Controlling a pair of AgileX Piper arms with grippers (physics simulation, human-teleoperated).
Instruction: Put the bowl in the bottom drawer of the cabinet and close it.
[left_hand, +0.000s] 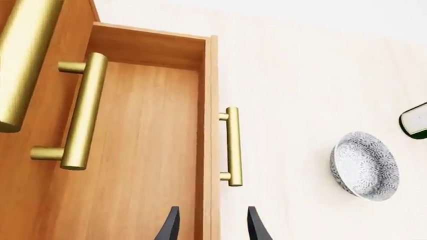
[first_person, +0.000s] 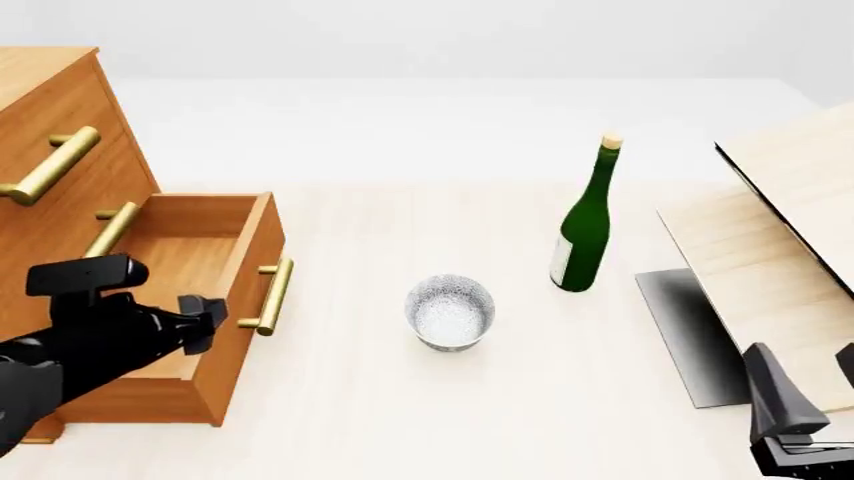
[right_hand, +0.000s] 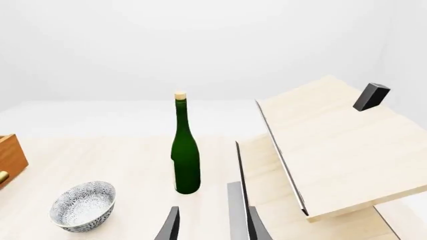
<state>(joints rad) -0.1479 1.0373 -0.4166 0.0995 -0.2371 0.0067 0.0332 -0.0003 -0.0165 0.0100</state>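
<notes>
The speckled white bowl stands upright on the table, to the right of the cabinet and apart from it; it also shows in the wrist views as the bowl and the bowl. The bottom drawer is pulled out, and its plain wood inside holds nothing. My left gripper is open, with one finger on each side of the drawer's front wall near its brass handle. Low at the right, far from the bowl, my right gripper is open and holds nothing.
A green bottle stands right of and behind the bowl. Pale wooden boards lean at the right over a dark grey mat. Brass handles of the upper drawers jut out above the open drawer.
</notes>
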